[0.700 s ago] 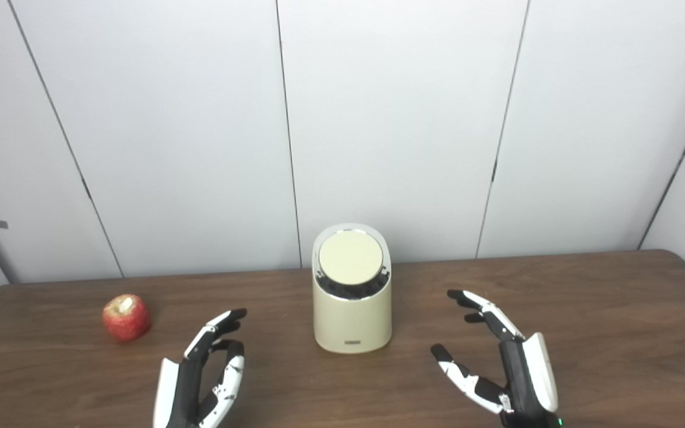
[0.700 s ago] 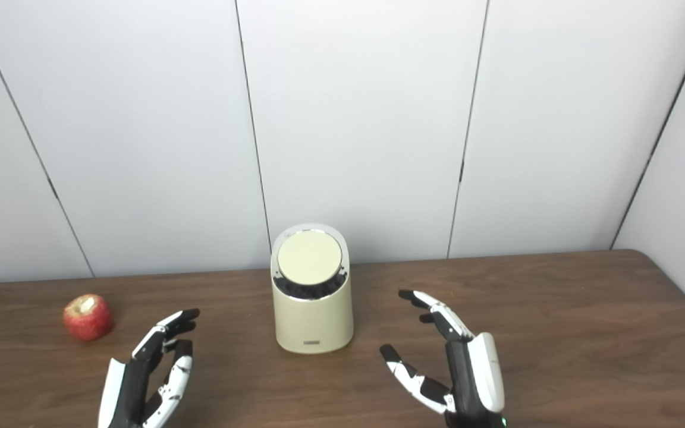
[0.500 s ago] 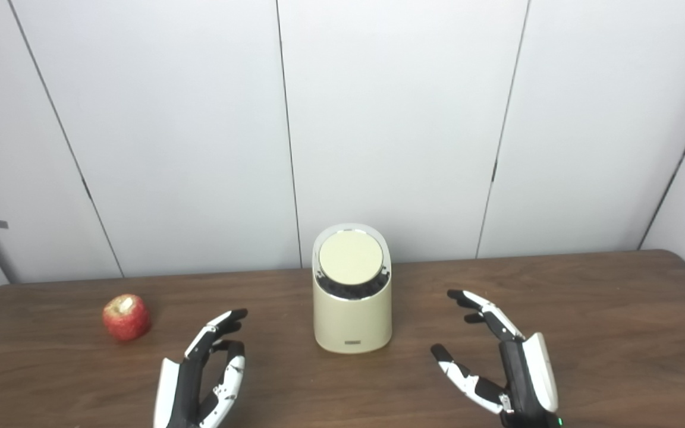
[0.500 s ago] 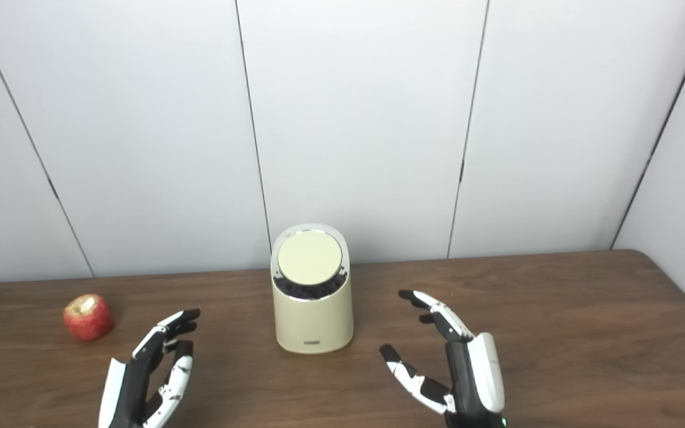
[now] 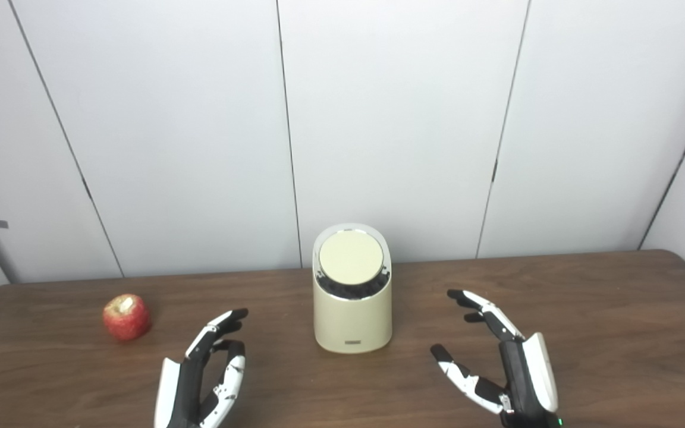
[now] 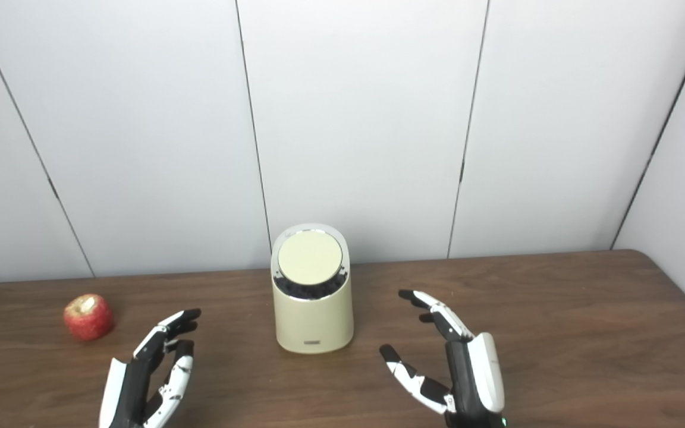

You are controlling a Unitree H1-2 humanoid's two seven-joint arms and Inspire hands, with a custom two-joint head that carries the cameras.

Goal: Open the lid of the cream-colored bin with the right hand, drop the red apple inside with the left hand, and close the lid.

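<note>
A cream-colored bin [image 5: 352, 318] stands upright at the middle of the brown table, its round lid [image 5: 351, 258] shut and tilted toward me. A red apple [image 5: 126, 317] with a bitten top lies on the table at the left, also seen in the right eye view [image 6: 87, 317]. My left hand [image 5: 203, 374] is open and empty, near the front edge, between the apple and the bin. My right hand [image 5: 500, 356] is open and empty, to the right of the bin, thumb pointing toward it. Neither hand touches anything.
The brown table [image 5: 604, 315] runs to a rounded right corner and ends at a white panelled wall [image 5: 402, 119] just behind the bin.
</note>
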